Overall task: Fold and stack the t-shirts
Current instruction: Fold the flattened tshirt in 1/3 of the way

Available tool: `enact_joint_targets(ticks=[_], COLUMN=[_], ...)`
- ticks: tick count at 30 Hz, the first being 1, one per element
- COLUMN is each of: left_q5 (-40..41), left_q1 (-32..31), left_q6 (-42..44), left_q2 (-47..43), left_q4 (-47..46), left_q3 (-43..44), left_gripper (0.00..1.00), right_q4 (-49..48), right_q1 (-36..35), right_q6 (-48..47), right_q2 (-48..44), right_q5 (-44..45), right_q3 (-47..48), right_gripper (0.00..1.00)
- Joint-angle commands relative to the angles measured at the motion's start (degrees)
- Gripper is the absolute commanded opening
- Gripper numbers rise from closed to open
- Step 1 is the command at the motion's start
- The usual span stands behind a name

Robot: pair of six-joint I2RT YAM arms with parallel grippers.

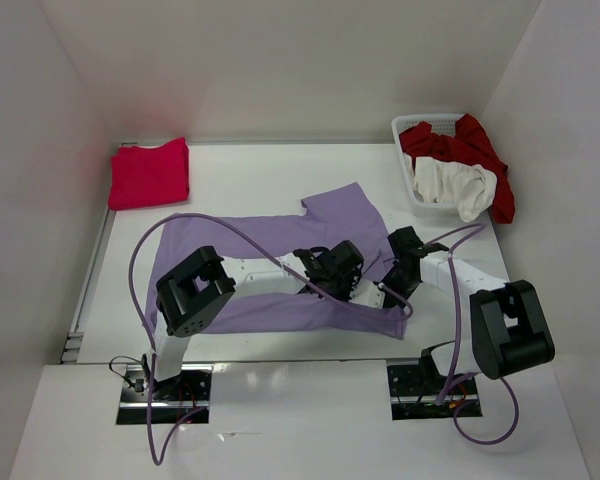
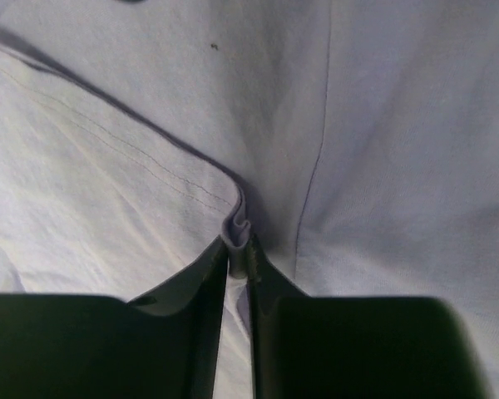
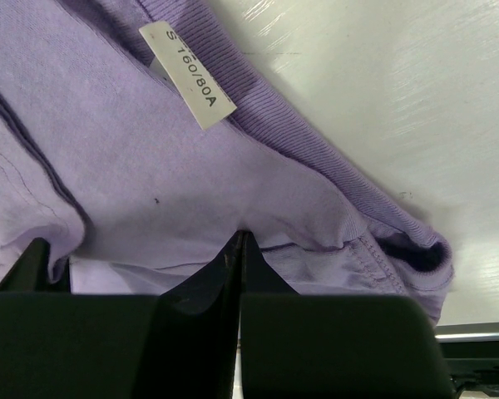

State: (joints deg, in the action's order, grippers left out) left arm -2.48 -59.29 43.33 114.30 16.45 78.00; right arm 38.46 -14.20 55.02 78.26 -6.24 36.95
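**Lavender tee spread mid-table, both pincers on it**

The lavender shirt (image 1: 335, 212) lies opened out, mostly flat, at the centre of the white table (image 1: 260, 165). One sleeve points toward the far side. Both arms reach in over its right half, w/ their tips close together.

L wrist view: the left pincer (image 2: 237, 245) is pinching a small raised ridge of lavender cloth. Its dark fingers (image 2: 200, 283) are nearly together, w/ the fold standing up between them. A seam line runs away across the fabric.

R wrist view: the right pincer (image 3: 237, 241) is pressed together, tips down against the lavender cloth near the ribbed collar (image 3: 299, 133). Can't tell if any cloth is caught in it. A white size tag (image 3: 187, 73) reading "S 160/80A" sits inside the neck. Bare table shows just past the collar.

Other tees: the magenta shirt (image 1: 150, 173) is folded into a rough square at the far L corner, well apart from the lavender one. At the far R, a white lattice basket (image 1: 420, 125) holds the cream shirt (image 1: 460, 185) and the dark red shirt (image 1: 480, 150), both bunched up. The red one spills over the basket's R edge.
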Motion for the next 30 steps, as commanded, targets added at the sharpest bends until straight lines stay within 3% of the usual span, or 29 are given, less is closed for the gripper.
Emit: enact_joint_targets(ticks=[1, 7, 12, 17, 24, 30], left_q5=[0.5, 6.3, 7.6, 7.0, 8.0, 0.1], left_q1=[0.7, 2.9, 4.6, 5.8, 9.7, 13.2], left_q6=[-0.7, -7.9, -15.9, -22.8, -29.8, -35.2], left_q2=[0.3, -0.2, -0.2, -0.2, 0.3, 0.3], left_q4=[0.9, -3.4, -6.9, -7.5, -6.4, -2.8], left_q3=[1.3, -1.1, -4.1, -4.1, -2.9, -1.2], left_gripper=[0.15, 0.0, 0.0, 0.09, 0.12, 0.19], right_q4=[-1.6, -1.6, -1.6, -1.6, -1.6, -1.6], right_q1=[0.4, 0.4, 0.4, 0.4, 0.4, 0.4], right_q6=[-0.4, -0.4, -0.4, -0.4, -0.4, -0.4], right_q2=[0.3, -0.2, -0.2, 0.3, 0.3, 0.3], right_q5=[0.7, 0.7, 0.7, 0.7, 0.7, 0.7], right_q3=[-0.7, -0.7, -0.7, -0.7, -0.7, -0.7], right_gripper=[0.0, 0.0, 0.0, 0.0, 0.0, 0.0])
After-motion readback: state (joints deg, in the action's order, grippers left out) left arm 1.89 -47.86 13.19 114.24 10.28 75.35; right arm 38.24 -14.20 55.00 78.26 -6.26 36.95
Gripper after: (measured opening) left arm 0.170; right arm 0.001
